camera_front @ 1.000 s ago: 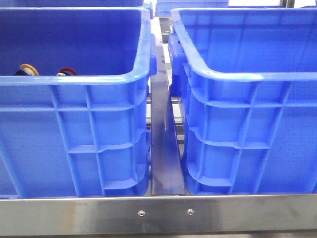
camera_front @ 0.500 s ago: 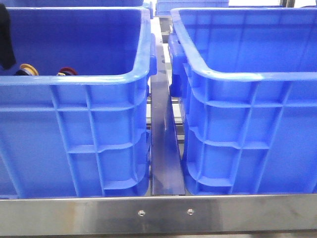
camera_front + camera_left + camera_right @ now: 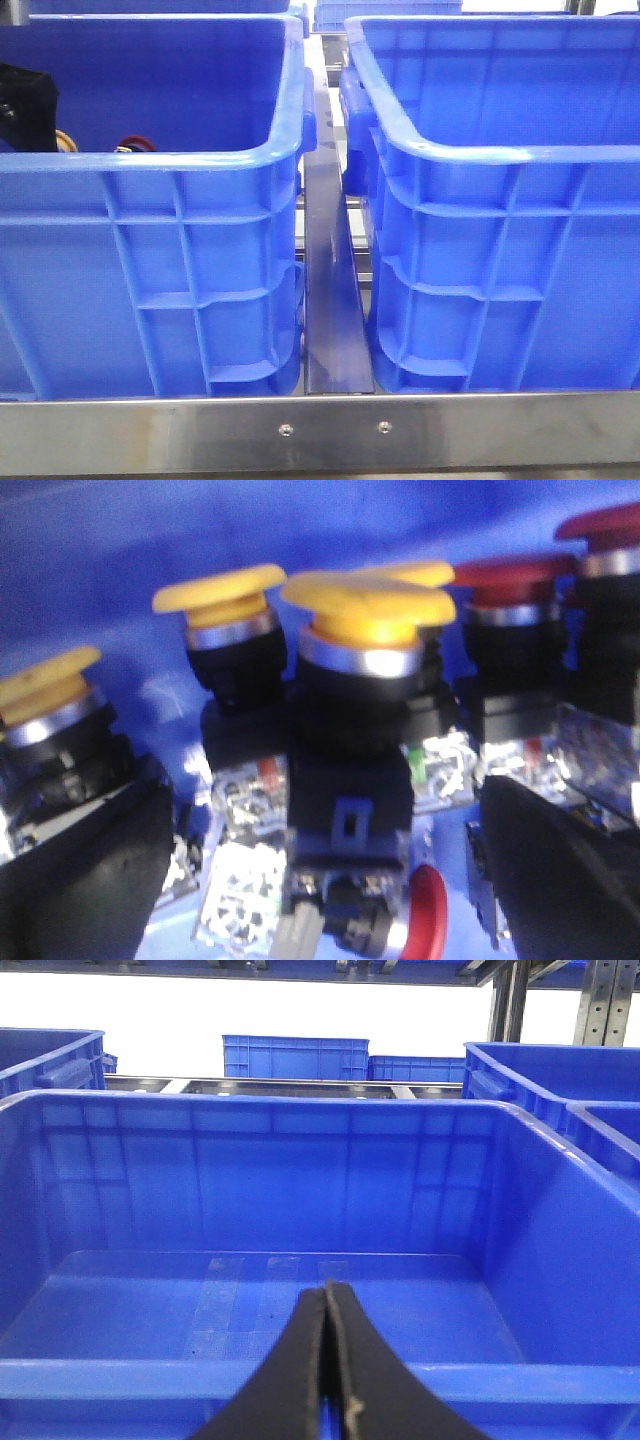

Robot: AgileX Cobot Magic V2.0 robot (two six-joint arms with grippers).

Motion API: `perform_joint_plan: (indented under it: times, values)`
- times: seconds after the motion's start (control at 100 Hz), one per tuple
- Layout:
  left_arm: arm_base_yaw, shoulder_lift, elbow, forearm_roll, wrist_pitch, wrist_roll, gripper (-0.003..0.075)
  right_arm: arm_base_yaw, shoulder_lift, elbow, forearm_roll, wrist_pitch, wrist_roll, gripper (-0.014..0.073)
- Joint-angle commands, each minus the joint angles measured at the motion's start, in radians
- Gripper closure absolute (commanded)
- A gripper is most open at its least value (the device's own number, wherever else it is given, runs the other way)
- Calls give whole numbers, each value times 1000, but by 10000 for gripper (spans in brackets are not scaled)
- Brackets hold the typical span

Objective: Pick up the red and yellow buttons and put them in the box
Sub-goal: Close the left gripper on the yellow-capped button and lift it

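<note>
1. The left claw (image 3: 325,880) is spread wide inside the left bin (image 3: 150,165), one finger (image 3: 80,880) on each side of a standing yellow button (image 3: 365,605), and it grips nothing yet. In the front view it shows only as a dark shape at that bin's far left edge.
2. The right claw (image 3: 327,1380) has its fingers pressed together with nothing between them. It hangs over the near rim of the right bin (image 3: 300,1380), which looks bare inside.
3. The buttons all sit in the left bin: three more yellow caps behind and beside the centred one, and red buttons (image 3: 505,580) on its far side. One red cap (image 3: 428,920) lies low beside the centred button's base.
4. Handling, as a judgement: each button is rigid and light, top-heavy under its wide domed cap. The smooth cap would likely slip, so the squared black body (image 3: 350,800) below the metal collar is the better hold. The clear contact blocks and terminals at the base look easier to damage.
5. Neighbours stand close, so a closing finger may nudge one.
6. No brand, label or writing can be read; the wrist view is blurred.
</note>
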Motion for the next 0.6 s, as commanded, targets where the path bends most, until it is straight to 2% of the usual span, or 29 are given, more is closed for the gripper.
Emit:
perform_joint_plan:
  times: [0.0,0.33,0.4,0.59]
  values:
    - [4,-33,-32,-21,-20,3,136,-2,-21,4,-7,-73,0,661]
    - [4,-12,-32,-41,-22,3,155,-2,-21,4,-7,-73,0,661]
    - [4,-12,-32,-41,-29,3,209,-2,-21,4,-7,-73,0,661]
    - [4,-12,-32,-30,-44,3,457,-2,-21,4,-7,-73,0,661]
